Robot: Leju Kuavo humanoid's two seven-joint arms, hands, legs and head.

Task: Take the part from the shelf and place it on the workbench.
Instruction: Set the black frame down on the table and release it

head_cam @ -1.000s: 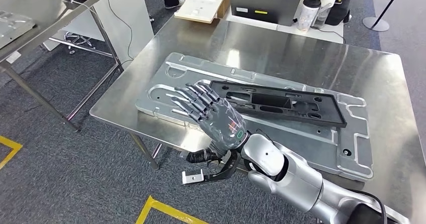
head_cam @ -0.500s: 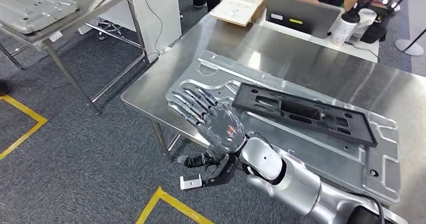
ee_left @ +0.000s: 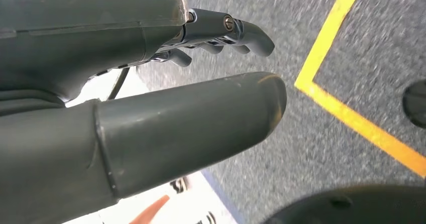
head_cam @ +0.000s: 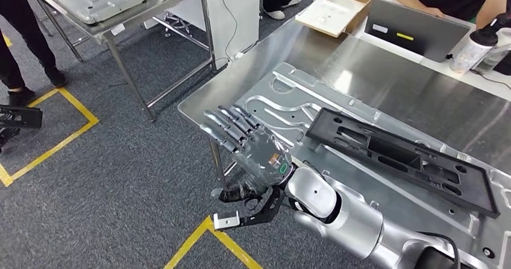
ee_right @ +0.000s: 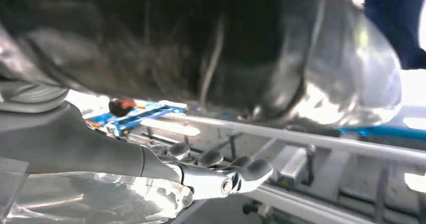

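Placing step appears complete: black part point(head_cam: 401, 159) rests on workbench point(head_cam: 385, 76), frame right. Right hand point(head_cam: 250, 142) spread, empty; withdrawal next.

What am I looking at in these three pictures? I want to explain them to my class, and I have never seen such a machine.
It is a humanoid robot with two silver arms. The wide picture comes from a camera on its head, looking down. Its right robot hand hovers flat, fingers stretched out, at the corner of a steel workbench. On the workbench lies a large silver metal plate with a black frame part on top. The other two pictures come from wrist cameras. One shows the left robot hand over grey carpet with yellow tape. Both hands are empty.
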